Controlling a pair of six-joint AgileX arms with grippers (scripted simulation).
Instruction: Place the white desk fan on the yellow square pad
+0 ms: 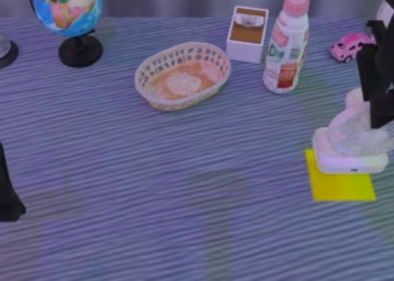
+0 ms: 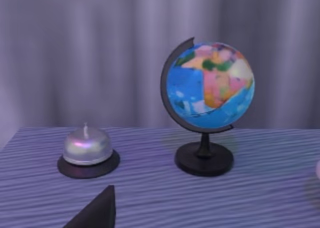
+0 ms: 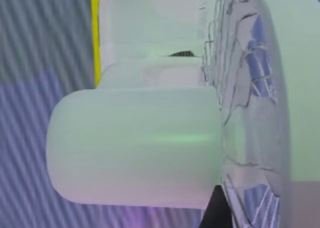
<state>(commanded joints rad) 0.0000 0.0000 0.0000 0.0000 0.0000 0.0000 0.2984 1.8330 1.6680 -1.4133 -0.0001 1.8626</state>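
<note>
A: Top view: the white desk fan [image 1: 352,147] is sitting at the table's right, its base overlapping the far edge of the yellow square pad [image 1: 340,181]. The right gripper [image 1: 377,112] is hovering at the fan's head; I cannot tell its grip. The left arm is idling at the left edge.

B: Left wrist view: showing only a globe [image 2: 209,91] and a bell [image 2: 88,150].

A: Right wrist view: smooth cylindrical housing, fine grille. I'm judging it light, stiff, slippery plastic; take the housing, since the grille looks fragile.

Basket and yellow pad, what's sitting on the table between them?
Nothing: in the top view only bare striped table lies between the basket and the yellow pad.
</note>
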